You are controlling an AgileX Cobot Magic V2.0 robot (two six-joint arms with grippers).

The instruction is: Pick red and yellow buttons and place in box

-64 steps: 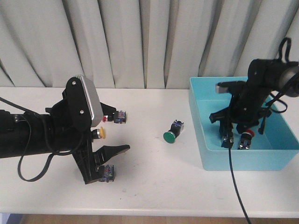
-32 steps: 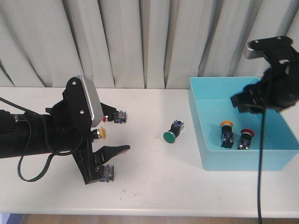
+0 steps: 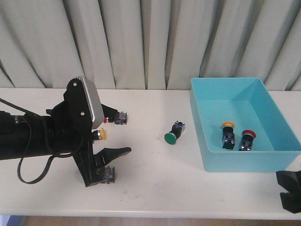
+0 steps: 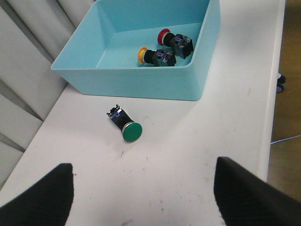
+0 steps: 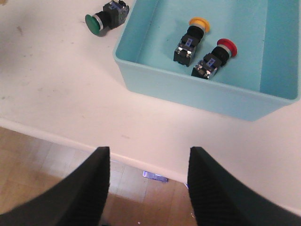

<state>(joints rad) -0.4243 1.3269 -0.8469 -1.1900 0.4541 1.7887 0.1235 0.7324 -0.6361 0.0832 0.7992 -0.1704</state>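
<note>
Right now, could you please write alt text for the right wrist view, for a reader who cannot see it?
A turquoise box on a white table holds a yellow button and a red button lying side by side. A green button lies outside it, and the open right gripper hangs past the table edge.

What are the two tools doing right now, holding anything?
Left tool: open, holding nothing.
Right tool: open, holding nothing.

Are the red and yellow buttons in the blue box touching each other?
Apart. The right wrist view shows a strip of box floor between the yellow button and the red button.
</note>
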